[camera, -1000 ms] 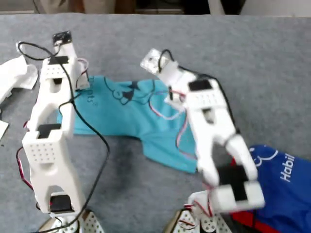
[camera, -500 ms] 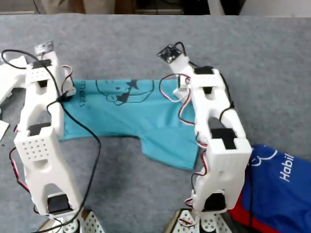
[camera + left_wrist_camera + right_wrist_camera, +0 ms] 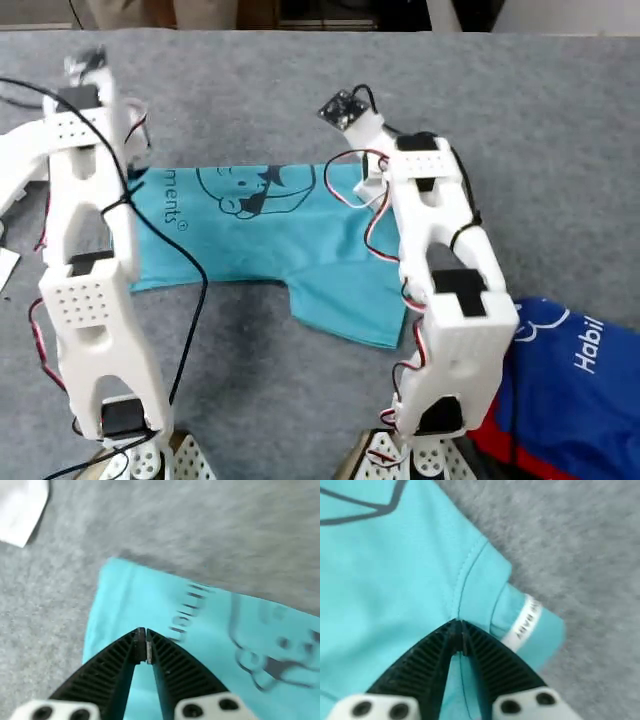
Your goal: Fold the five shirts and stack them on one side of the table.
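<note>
Left hand (image 3: 142, 645) and right hand (image 3: 459, 635) are both pinched closed.

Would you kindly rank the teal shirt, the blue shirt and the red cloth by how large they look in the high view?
1. teal shirt
2. blue shirt, cut off by the frame edge
3. red cloth, a strip beneath it

The high camera looks down over the worktop (image 3: 560, 120) from the arms' base side. Each wrist camera rides just behind the left tool (image 3: 143, 642) or right tool (image 3: 458, 632), very near the turquoise shirt (image 3: 260, 235), which all three views share.
</note>
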You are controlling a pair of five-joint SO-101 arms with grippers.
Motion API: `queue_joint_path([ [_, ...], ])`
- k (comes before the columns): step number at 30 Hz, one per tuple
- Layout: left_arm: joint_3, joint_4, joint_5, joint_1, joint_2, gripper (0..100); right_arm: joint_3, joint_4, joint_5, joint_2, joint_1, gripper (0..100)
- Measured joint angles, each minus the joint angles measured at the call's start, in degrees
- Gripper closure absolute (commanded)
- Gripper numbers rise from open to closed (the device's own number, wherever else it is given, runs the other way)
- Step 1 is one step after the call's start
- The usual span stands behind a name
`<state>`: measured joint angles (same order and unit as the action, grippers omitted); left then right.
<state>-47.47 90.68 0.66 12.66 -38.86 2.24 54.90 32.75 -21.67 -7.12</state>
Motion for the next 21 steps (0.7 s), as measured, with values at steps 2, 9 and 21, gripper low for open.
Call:
queue_joint_path([
  [2,-4.40,4.22,-1.14,-1.23,0.00,98,0.00,1.23,0.44,3.78,0.09,99.3],
  [9,-9.41,9.32,-4.40,-0.53,0.26,98,0.00,7.91,4.48,16.44,-0.53,99.3],
  [21,19.52,5.71,-6.24,-0.26,26.81,98,15.74,17.05,9.93,37.98,-12.31,98.9],
])
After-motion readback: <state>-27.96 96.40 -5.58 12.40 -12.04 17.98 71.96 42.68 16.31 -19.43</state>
